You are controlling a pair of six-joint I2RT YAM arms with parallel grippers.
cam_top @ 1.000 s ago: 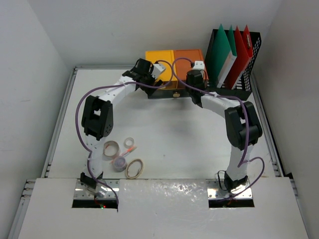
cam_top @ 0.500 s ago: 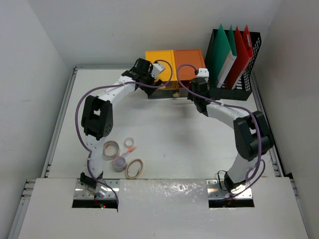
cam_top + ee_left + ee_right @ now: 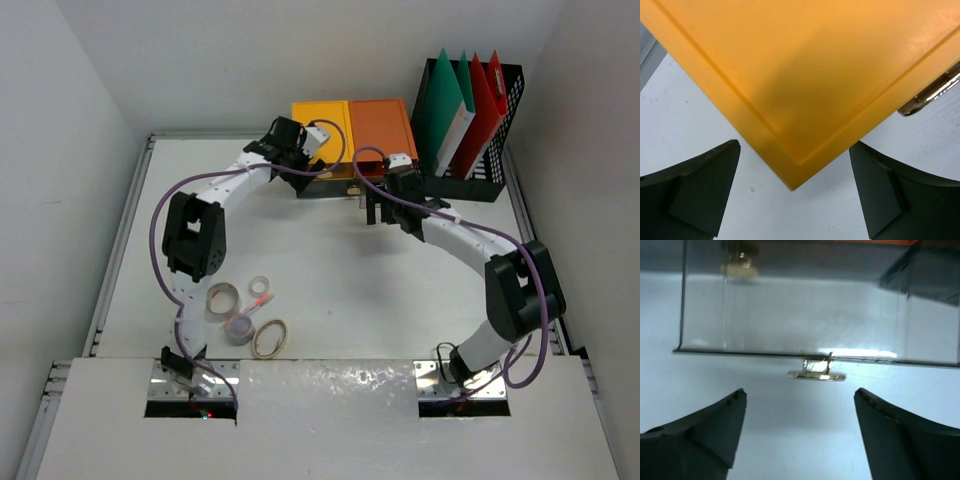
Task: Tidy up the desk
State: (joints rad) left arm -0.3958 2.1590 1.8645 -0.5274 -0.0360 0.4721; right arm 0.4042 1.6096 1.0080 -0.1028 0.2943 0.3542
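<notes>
Desk, a large flat white rectangular tabletop with a thin grey metal rim, lies beneath both arms, with a yellow plastic box and an orange plastic box at its far edge. The left fingers stand wide apart on either side of the yellow box's corner, gripping nothing. The right fingers, also apart, face a clear plastic panel with a small brass handle.

Bright, even; faint shadows on desk; close-ups soft.
</notes>
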